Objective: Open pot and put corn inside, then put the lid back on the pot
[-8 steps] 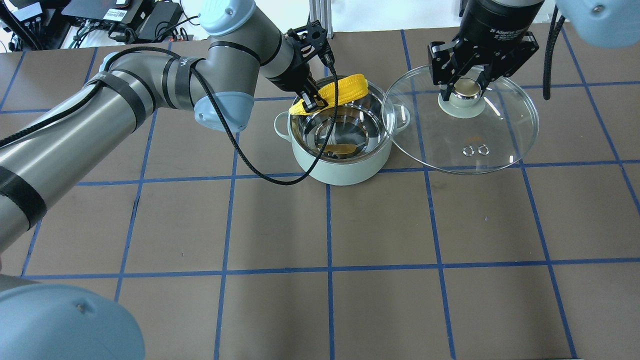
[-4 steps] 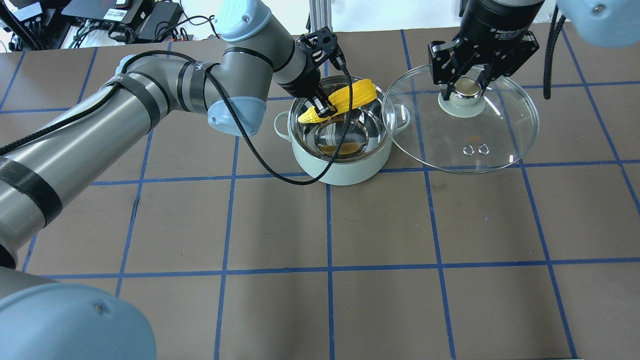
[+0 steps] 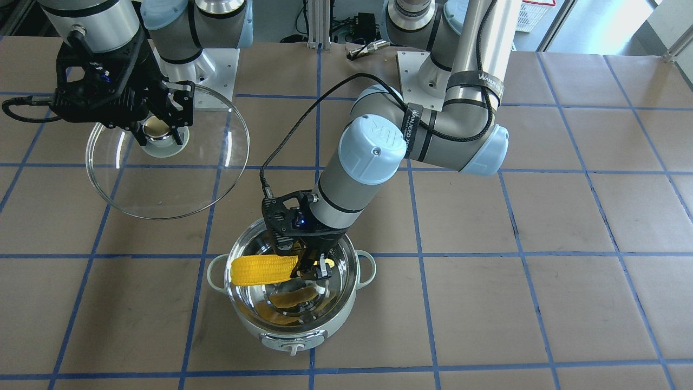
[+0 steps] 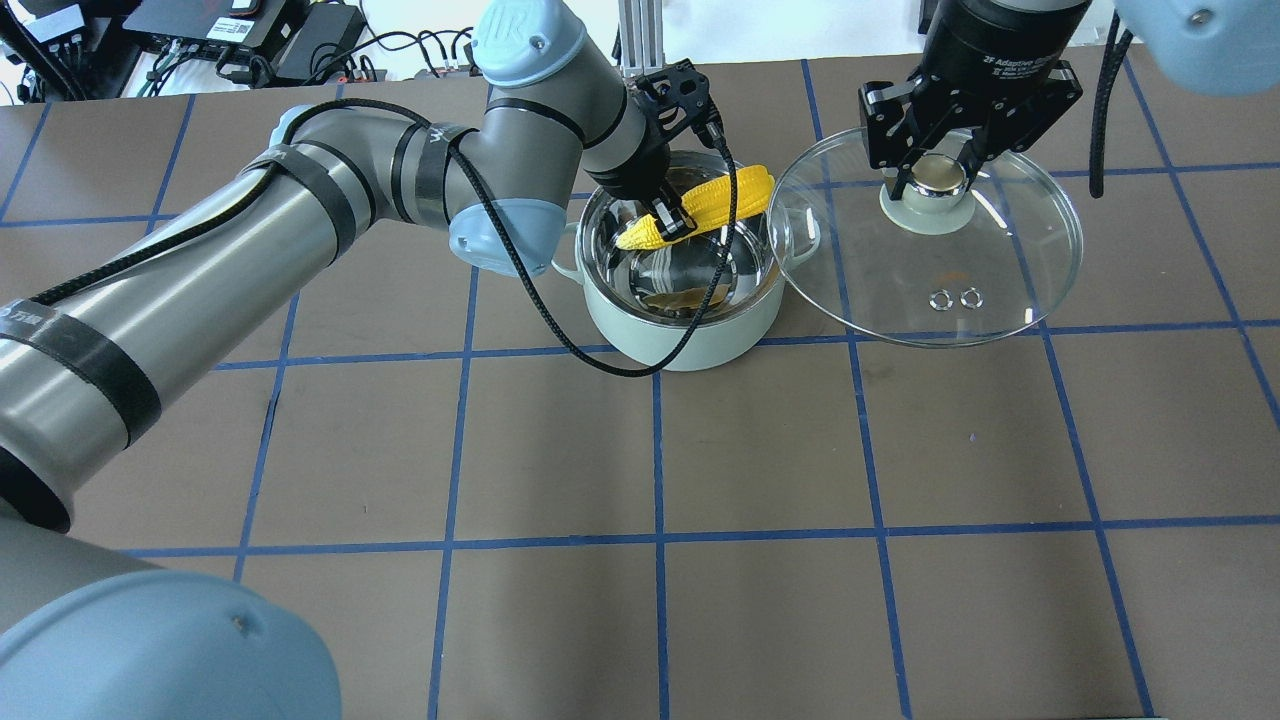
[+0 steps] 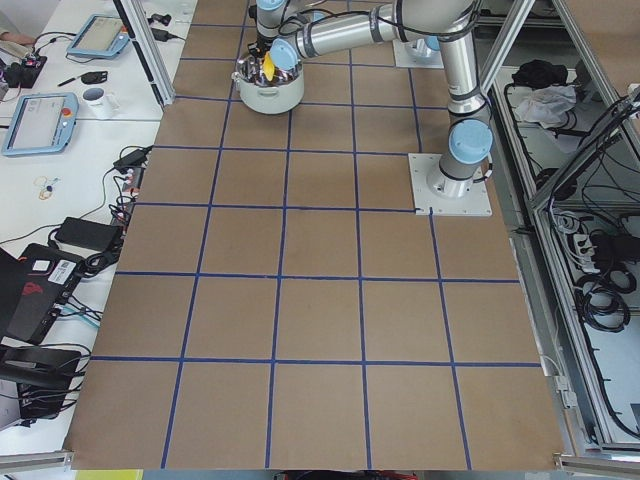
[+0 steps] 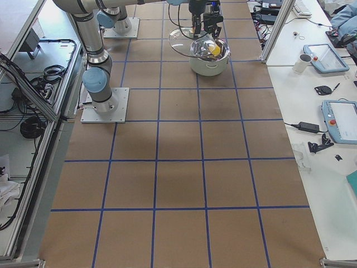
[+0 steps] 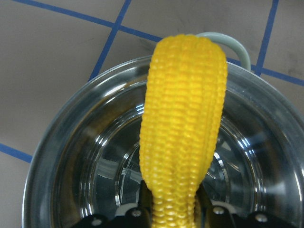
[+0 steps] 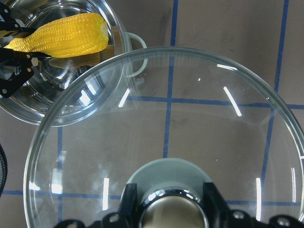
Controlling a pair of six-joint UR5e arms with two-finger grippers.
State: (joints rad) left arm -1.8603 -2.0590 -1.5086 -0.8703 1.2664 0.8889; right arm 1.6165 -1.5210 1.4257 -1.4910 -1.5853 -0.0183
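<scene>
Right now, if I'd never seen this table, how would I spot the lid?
On the brown table with blue lines, find the mint-grey pot with yellow corn at its mouth. Right beside it, the right gripper holds the lid in the air by its knob. It is the only big see-through glass disc, with two tiny metal holes.

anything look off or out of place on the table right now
Nothing stands out. The left tool grips the corn by its narrow end, tilted over the open pot. The right tool holds the lid by its knob, off to the pot's side. No spill or damage shows.
</scene>
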